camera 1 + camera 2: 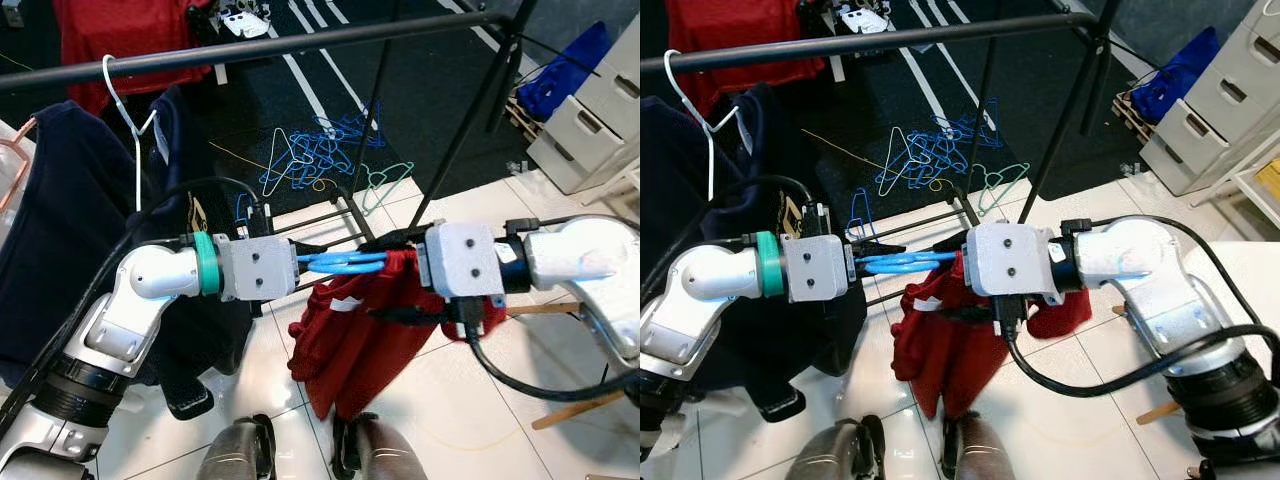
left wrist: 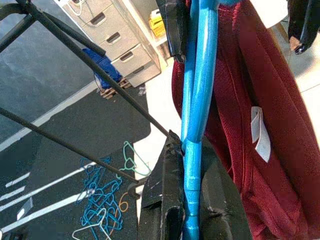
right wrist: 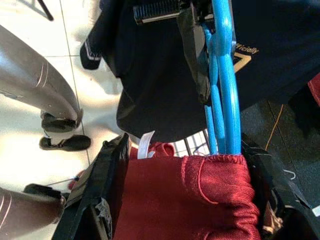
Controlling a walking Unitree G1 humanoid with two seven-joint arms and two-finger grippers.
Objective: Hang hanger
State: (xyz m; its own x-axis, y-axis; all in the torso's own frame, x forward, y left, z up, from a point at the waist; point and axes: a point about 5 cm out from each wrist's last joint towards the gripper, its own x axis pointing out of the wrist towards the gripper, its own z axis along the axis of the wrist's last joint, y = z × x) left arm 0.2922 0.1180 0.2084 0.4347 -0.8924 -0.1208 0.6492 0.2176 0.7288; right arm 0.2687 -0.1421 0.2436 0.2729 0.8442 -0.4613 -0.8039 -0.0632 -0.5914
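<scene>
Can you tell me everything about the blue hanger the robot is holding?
The blue hanger looks like shiny plastic with rounded bars. It lies almost level between the two arms, below the black rail and not hooked on it. The left tool is shut on one end. The right tool is open at the other end, around the red sweater, which hangs down from the hanger toward the floor.

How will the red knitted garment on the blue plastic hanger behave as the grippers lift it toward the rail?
Probably floppy: the red knitted garment sags in loose folds below the blue plastic hanger, so it may swing. The hanger looks stiff, spanning straight between left gripper and right gripper. The knit bunched at one end might slide off.
</scene>
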